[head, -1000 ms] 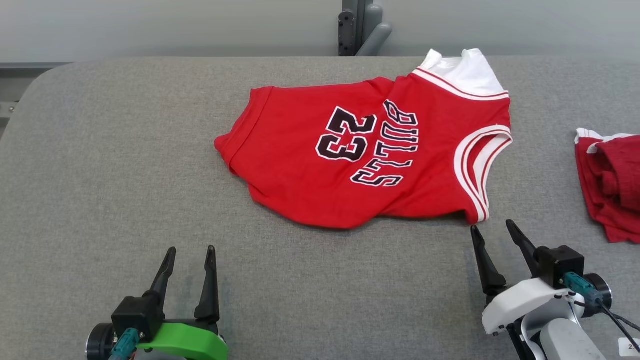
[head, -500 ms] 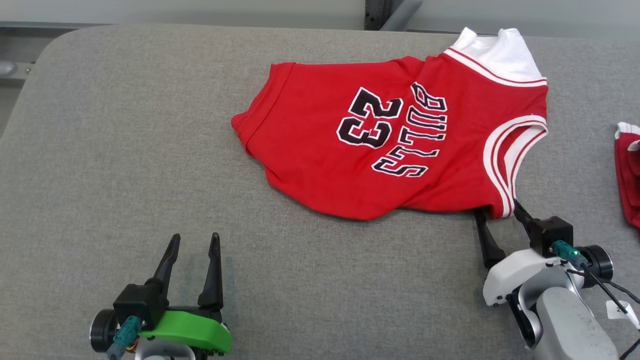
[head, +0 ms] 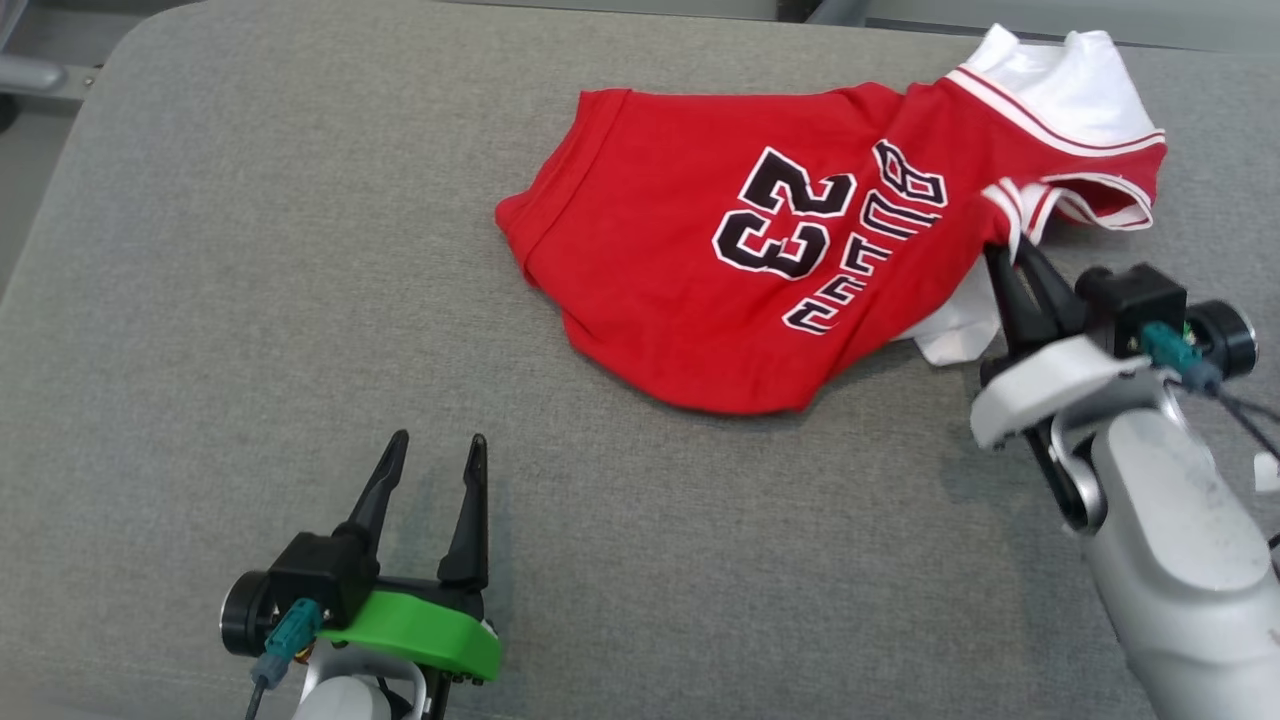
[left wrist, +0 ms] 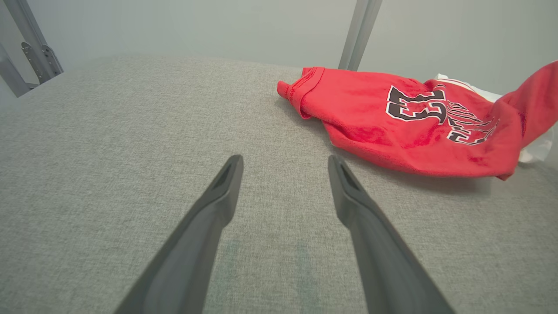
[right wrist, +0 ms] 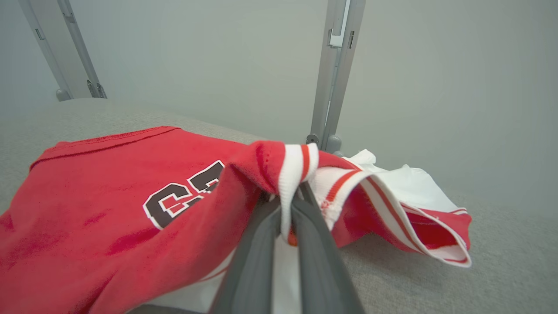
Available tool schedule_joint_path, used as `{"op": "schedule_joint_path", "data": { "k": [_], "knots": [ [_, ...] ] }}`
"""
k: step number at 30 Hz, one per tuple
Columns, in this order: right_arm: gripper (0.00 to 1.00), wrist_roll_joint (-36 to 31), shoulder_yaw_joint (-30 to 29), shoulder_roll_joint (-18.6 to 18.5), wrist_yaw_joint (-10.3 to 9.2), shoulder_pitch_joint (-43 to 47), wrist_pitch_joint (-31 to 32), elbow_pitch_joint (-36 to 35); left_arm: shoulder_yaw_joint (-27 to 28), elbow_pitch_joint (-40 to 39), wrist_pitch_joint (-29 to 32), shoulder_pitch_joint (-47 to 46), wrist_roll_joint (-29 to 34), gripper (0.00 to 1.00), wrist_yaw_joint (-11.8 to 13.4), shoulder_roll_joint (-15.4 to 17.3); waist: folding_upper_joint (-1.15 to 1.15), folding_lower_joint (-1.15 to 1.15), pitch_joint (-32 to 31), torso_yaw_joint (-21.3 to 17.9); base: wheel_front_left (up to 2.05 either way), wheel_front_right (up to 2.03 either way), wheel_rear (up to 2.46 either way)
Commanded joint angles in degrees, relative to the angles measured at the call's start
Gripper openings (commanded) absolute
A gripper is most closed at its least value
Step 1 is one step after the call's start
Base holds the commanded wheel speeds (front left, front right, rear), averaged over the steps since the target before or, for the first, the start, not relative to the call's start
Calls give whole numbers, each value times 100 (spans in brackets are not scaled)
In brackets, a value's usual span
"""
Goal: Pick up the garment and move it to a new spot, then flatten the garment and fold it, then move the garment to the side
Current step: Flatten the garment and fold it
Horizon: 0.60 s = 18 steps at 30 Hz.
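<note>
The garment (head: pixel 700 250) is a red sleeveless jersey with a black "23", white-and-red trim and a white lining. It lies on the grey table (head: pixel 250 300), toward the far right. My right gripper (head: pixel 1012 252) is shut on the trimmed armhole edge at the jersey's near right corner and holds that corner lifted off the table. In the right wrist view the striped edge (right wrist: pixel 294 172) is pinched between the two fingers. My left gripper (head: pixel 432 455) stands open over bare cloth at the near left, well apart from the jersey (left wrist: pixel 405 126).
A grey metal post (right wrist: pixel 333 74) rises behind the table's far edge. Another slanted bracket (left wrist: pixel 37 56) stands at the far left corner. The table's rounded far-left corner (head: pixel 120 40) lies near the frame's top left.
My right gripper has gone forward to the jersey's near right corner, shut on its trimmed edge and raised it. The camera has tilted and shifted. The left gripper stays open.
</note>
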Motion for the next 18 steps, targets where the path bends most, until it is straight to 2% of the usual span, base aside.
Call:
{"op": "schedule_joint_path", "data": {
  "k": [1, 5, 11, 12, 13, 14, 18],
  "knots": [
    [0, -42, 96, -137, -7, -390, 81, 138, -96, 3, -19, -131, -58, 100, -6, 18, 57, 0, 142, 367, 0, 0, 0],
    [0, -151, 149, -270, -7, -993, 202, 498, -235, 4, -19, -222, -123, 100, 34, 18, 57, 0, 213, 720, 0, 0, 0],
    [0, -506, -135, -604, -7, -1910, 461, 1509, -532, -13, -19, -215, -304, 100, 127, 14, 57, 0, 292, 1623, 0, 0, 0],
    [32, -606, -208, -663, -7, -2003, 530, 1683, -545, -25, -19, -187, -336, 100, 168, 14, 57, 0, 297, 1741, 0, 0, 0],
    [72, -674, -332, -736, -7, -2091, 571, 1832, -584, -31, -19, -162, -370, 100, 178, 15, 57, 0, 302, 1872, 0, 0, 0],
    [100, -771, -418, -773, -7, -2183, 584, 1968, -587, -38, -19, -118, -387, 100, 213, 14, 57, 0, 301, 1962, 0, 0, 0],
    [100, -1098, -755, -746, -7, -2344, 392, 2295, -535, -59, -19, 17, -429, 100, 267, 14, 57, 0, 268, 2135, 0, 0, 0]
  ]
}}
